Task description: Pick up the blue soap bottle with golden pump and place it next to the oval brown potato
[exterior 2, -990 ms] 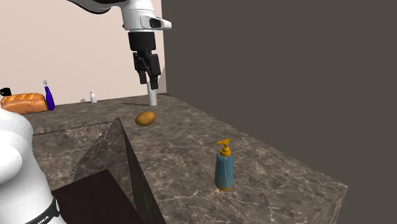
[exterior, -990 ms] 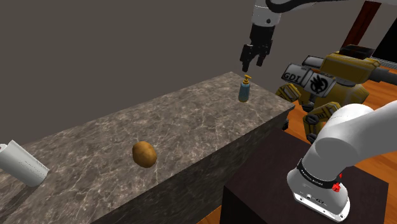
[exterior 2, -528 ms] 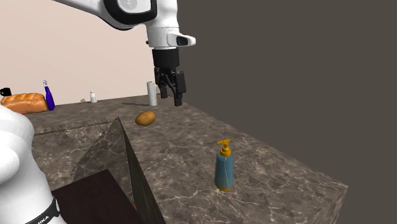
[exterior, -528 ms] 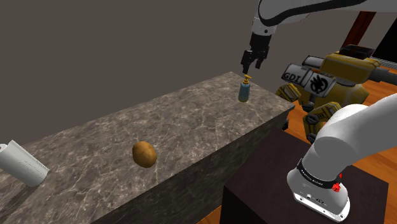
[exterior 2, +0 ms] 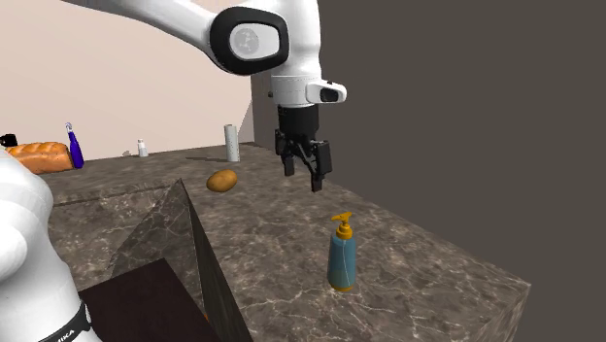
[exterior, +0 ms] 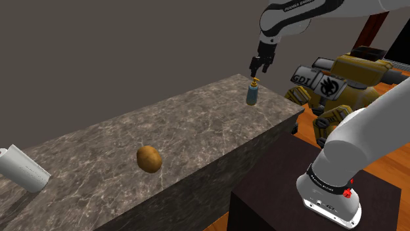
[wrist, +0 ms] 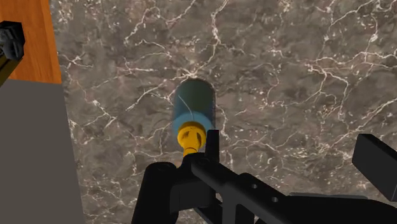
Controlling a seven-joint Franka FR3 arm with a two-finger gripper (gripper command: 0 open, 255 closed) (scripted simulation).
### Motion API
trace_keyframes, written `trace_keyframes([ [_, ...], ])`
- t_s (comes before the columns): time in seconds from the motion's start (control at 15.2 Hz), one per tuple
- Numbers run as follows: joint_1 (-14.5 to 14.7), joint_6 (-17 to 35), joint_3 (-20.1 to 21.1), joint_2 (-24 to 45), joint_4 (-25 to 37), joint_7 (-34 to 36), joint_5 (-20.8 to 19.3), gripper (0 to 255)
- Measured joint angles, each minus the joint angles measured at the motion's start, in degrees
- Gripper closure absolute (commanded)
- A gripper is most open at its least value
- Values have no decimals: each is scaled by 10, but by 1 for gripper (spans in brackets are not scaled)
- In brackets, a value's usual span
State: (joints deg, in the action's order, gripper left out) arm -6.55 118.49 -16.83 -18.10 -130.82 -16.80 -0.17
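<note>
The hand [exterior 2: 303, 180], fingers spread wide and empty, hangs nearly above the upright blue soap bottle [exterior 2: 341, 255] near the veined tabletop [exterior 2: 272, 233] corner, not yet lined up over the golden pump [wrist: 191, 135], apparently to descend for a grasp, with the potato [exterior 2: 222, 181] well apart.

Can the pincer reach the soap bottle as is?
Probably yes. The open pincer hangs above the soap bottle, upright on the counter, nothing between them. The pump sits by one finger, not centred, so a small shift seems needed.
</note>
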Motion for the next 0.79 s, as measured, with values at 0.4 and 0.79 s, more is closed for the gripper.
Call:
trace_keyframes([
  [0.4,-6,54,-48,121,65,-87,48,0],
  [0.79,-8,89,-56,164,69,-114,72,0],
])
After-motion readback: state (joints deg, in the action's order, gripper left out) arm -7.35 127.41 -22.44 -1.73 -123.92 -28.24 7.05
